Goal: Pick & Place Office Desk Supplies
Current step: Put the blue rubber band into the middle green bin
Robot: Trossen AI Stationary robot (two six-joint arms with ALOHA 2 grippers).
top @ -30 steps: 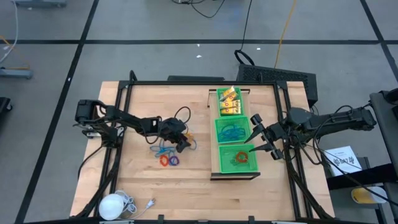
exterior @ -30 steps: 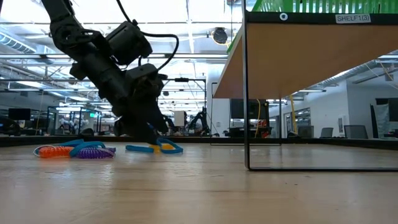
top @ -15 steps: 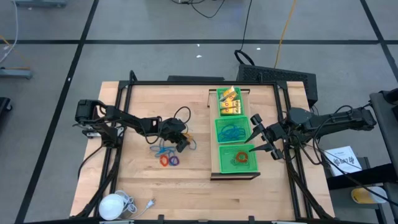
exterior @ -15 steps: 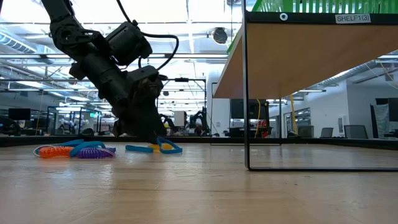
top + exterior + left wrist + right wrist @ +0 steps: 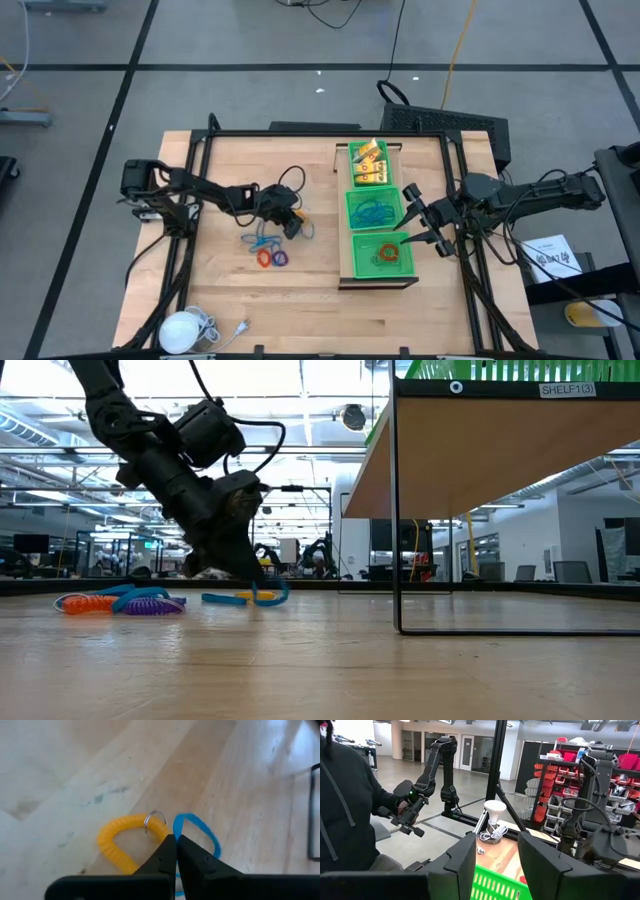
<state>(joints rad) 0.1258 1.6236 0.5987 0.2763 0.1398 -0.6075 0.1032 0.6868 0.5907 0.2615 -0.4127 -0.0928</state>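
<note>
A: Since a second ago, what has altered at the left hand (image 5: pixel 290 222)?

B: Item: blue ring (image 5: pixel 268 597). Its far end now curls up off the counter (image 5: pixel 220 180) at the fingertips, where before it lay flat. Item: the hand itself, shifted slightly back. Judgement: the pick of one ring is under way, lift not yet started.

A: State of that hand?

B: Fingers (image 5: pixel 167 852) closed almost together, pinching the blue ring's near edge. A yellow coil ring (image 5: pixel 127 840) with a small metal loop lies just beside the tips, not held.

A: Remaining stock?

B: Red and purple rings (image 5: pixel 272 258), just short of the hand toward the counter's front edge; more blue pieces (image 5: pixel 260 240) between. In the green trays (image 5: pixel 352 245), well to the hand's far side: yellow packets (image 5: pixel 368 163), blue pieces, then red rings.

A: What does each view add?

B: Wrist view alone shows the pinch. Low view alone shows the ring's rise. High view alone places the right hand (image 5: pixel 418 225), fingers spread and holding nothing, waiting just beside the trays.
</note>
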